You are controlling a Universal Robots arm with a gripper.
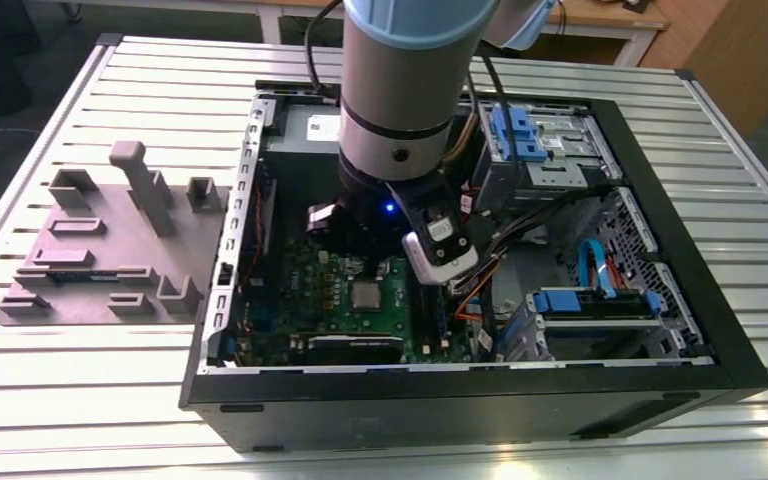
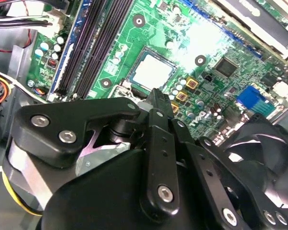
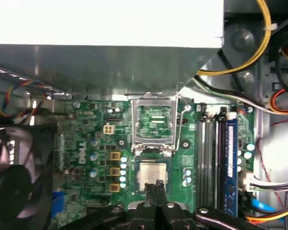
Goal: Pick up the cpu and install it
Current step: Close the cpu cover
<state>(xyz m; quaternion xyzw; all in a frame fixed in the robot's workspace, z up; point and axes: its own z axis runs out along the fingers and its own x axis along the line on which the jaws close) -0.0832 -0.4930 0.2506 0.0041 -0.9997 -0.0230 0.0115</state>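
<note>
**Jaws closed at the near edge of the seated cpu**

In the exterior view the arm (image 1: pixel 404 100) covers much of the motherboard (image 1: pixel 291 290) inside the open computer case (image 1: pixel 464 400), and I cannot make out the fingertips behind it. In the second wrist view the gripper's black body hides the near side of the socket, and the fan (image 2: pixel 259 148) is cut off at the picture's edge.

In the first wrist view the gripper (image 3: pixel 156 184) has its jaws closed tip to tip, with nothing between them. The cpu (image 3: pixel 152 175) lies flat in the socket with its pale metal top up, just beyond the fingertips. I cannot tell whether the tips touch its near edge or hang just above it. The socket's metal frame (image 3: pixel 136 122) stands open on the far side of the cpu from the jaws. The memory slots (image 3: pixel 209 158) run alongside, off to one side of the jaws.
</note>
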